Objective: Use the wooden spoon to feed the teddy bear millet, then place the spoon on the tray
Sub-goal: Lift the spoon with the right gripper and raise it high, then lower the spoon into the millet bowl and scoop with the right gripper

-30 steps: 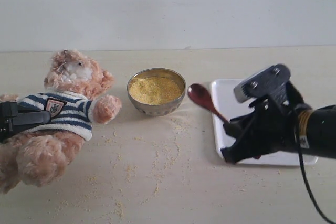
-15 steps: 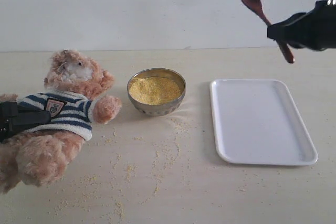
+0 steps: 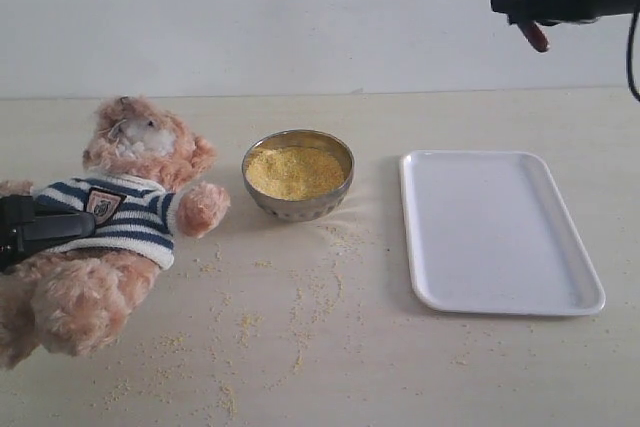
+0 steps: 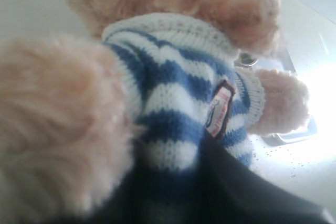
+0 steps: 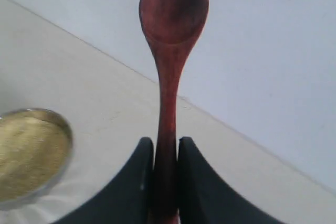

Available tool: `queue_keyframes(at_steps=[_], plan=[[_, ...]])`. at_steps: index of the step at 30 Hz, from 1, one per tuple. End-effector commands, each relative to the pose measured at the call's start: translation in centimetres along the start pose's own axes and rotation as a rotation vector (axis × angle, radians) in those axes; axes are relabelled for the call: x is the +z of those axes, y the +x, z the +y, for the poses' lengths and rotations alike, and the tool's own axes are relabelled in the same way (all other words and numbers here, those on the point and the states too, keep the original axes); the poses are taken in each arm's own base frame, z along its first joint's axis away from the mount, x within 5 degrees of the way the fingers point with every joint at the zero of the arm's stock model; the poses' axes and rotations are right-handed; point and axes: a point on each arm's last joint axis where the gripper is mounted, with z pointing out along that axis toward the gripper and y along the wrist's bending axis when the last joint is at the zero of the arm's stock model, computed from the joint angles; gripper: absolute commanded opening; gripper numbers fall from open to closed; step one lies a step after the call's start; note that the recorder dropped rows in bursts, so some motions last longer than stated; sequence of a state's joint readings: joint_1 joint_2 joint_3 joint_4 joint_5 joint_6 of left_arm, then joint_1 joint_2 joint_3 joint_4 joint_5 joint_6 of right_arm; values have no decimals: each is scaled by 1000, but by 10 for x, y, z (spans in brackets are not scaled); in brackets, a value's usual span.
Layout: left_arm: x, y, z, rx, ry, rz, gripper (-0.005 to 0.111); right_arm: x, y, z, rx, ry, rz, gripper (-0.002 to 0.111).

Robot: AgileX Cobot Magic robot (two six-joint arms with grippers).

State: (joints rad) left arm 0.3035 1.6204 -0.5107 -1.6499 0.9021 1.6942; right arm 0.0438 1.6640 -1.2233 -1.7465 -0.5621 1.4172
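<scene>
**A:** Where is the wooden spoon [image 5: 167,66]?

**B:** High above the tabletop [image 3: 330,367], at the top right of the exterior view, over the far side of the tray [image 3: 500,237]. It tilts there, and the frame's edge cuts off its oval bowl. The right gripper [image 5: 166,148] pinches the slim handle between two black curved fingers. The wood is glossy, dark reddish-brown.

**A:** And the tray?

**B:** It is flat white plastic, rectangular with rounded corners and a low raised rim. It lies on the pale tabletop to the right of the bowl [image 3: 298,209].

**A:** What is the bowl like?

**B:** It is small, round and of dull shiny metal. The millet [image 3: 295,171] fills it nearly to the rim as a fine yellow mass. Loose grains [image 3: 300,307] are scattered over the tabletop in front of it, thin and dusty.

**A:** And the teddy bear?

**B:** The teddy bear [image 3: 120,217] leans at the left, a fluffy tan-pink plush with a white muzzle. One paw reaches toward the bowl without touching it. Its knitted shirt [image 4: 173,93] has navy and white stripes and a small stitched badge [image 4: 218,109].

**A:** What about the left gripper?

**B:** The left gripper [image 3: 60,224] is black and clamped on the bear's body at the shirt. Its dark finger presses into the knit.
</scene>
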Motion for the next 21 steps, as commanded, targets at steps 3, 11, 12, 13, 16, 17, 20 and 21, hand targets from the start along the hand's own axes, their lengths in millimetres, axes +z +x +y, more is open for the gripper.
queue_keyframes(at_steps=[3,11,12,13,16,17,20,21], plan=[[-1,-2,-2,7,11,-12,5,28,-8,18,-591,428,195,0],[-1,-2,-2,7,11,-12,5,34,-6,31,-1167,578,525,0],[-1,-2,-2,7,11,-12,5,36,-6,36,-1206,554,533,0],[-1,-2,-2,7,11,-12,5,39,-7,44,-1250,525,538,0],[-1,-2,-2,7,11,-12,5,48,-10,73,-1386,410,519,0],[-1,-2,-2,7,11,-12,5,50,-11,85,-1436,374,510,0],[-1,-2,-2,7,11,-12,5,55,-13,115,-1537,290,497,0],[-1,-2,-2,7,11,-12,5,56,-13,123,-1572,267,504,0]])
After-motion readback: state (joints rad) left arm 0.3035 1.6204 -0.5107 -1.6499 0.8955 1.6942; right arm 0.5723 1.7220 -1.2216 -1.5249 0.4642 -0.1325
